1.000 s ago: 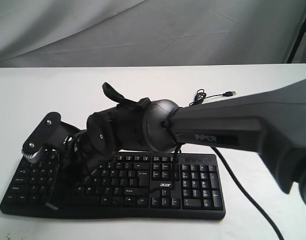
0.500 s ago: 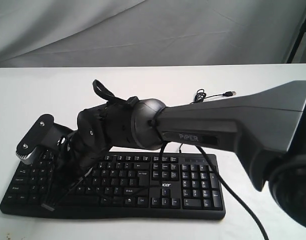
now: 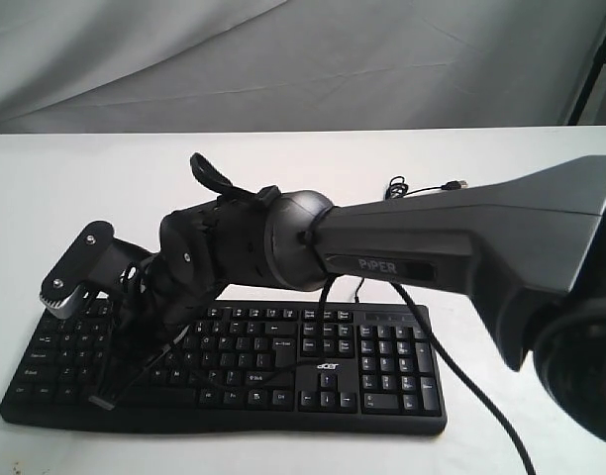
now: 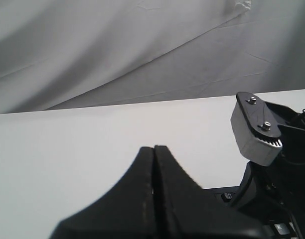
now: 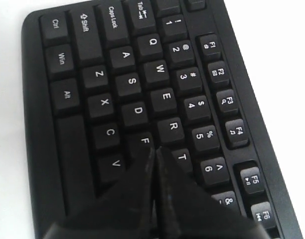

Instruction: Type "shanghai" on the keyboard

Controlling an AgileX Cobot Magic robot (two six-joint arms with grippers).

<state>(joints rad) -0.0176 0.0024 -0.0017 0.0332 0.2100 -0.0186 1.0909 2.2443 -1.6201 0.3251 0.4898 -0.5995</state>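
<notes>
Against half a second ago, the dark grey right arm [image 3: 422,247] is seen slightly higher and further right over the left half of the wide black plastic keyboard [image 3: 382,368], which is laid across the lower centre of the exterior frame on the white table [image 3: 75,188]. One keystroke is judged to be just finished. The right gripper [image 5: 155,153] is closed tight and empty, its tips set by the F, R and T keys, though contact cannot be told. The left gripper [image 4: 153,152] is likewise closed and empty above bare table.
</notes>
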